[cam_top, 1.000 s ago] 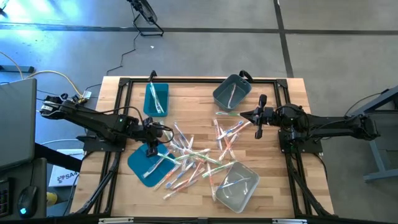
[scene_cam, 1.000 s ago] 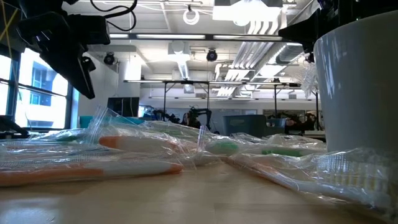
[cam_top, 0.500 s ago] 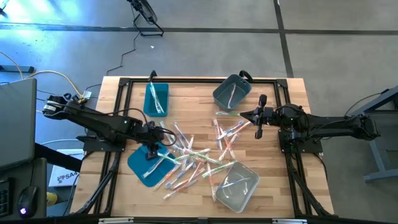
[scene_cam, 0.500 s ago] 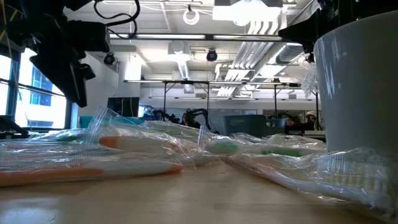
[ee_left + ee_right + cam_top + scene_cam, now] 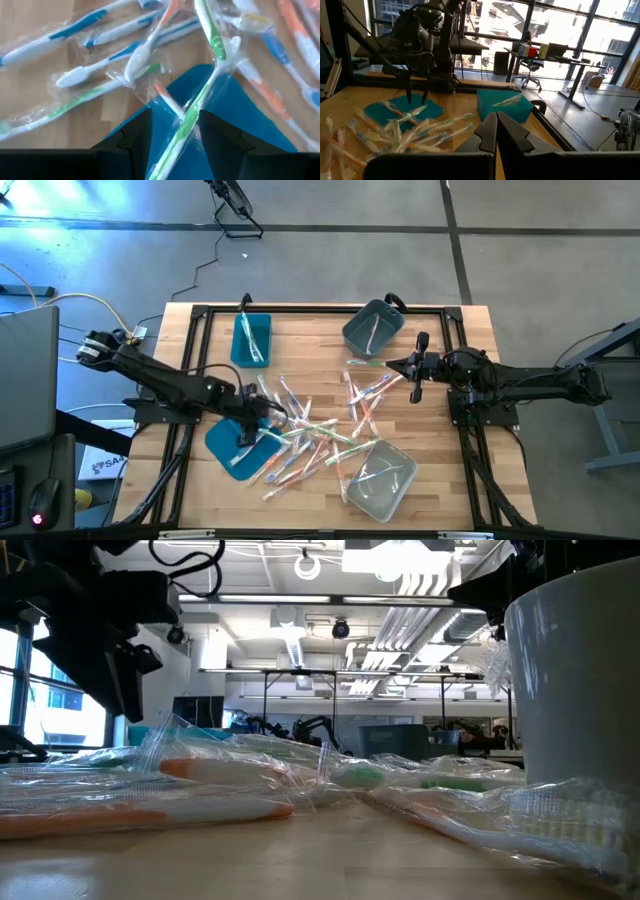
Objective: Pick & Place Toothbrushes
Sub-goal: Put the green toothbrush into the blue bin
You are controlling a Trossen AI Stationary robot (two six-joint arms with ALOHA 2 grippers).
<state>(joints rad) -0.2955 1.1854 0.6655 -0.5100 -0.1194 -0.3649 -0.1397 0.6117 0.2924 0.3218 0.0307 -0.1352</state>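
Teal plastic fills the nearest ground of the left wrist view: the flat lid (image 5: 210,115) lies directly beyond the left gripper (image 5: 175,131), whose dark fingers stand parted with a green-handled toothbrush (image 5: 192,112) in its wrapper running up between them. The fingers straddle it without clamping, so far as this close, blurred view allows me to judge. Over the last second the left arm has reached further toward the table's middle; from above, its gripper (image 5: 248,423) now hangs over the inner edge of the lid (image 5: 225,448), closer to the heap than it was. That looks like the start of a pick, with the closing of the fingers still to come.

Just past the lid, the toothbrushes (image 5: 315,425) lie scattered across the wooden table (image 5: 310,340), most of them loose in the centre. A few are already sorted: some in the teal bin (image 5: 251,340) at the far left, one in the grey bin (image 5: 372,328) at the far right, one or two in the clear bin (image 5: 378,480) at the near edge.

Farthest from the action, the right gripper (image 5: 414,366) has not moved, waiting at the heap's right side with its fingers pressed together and holding nothing.
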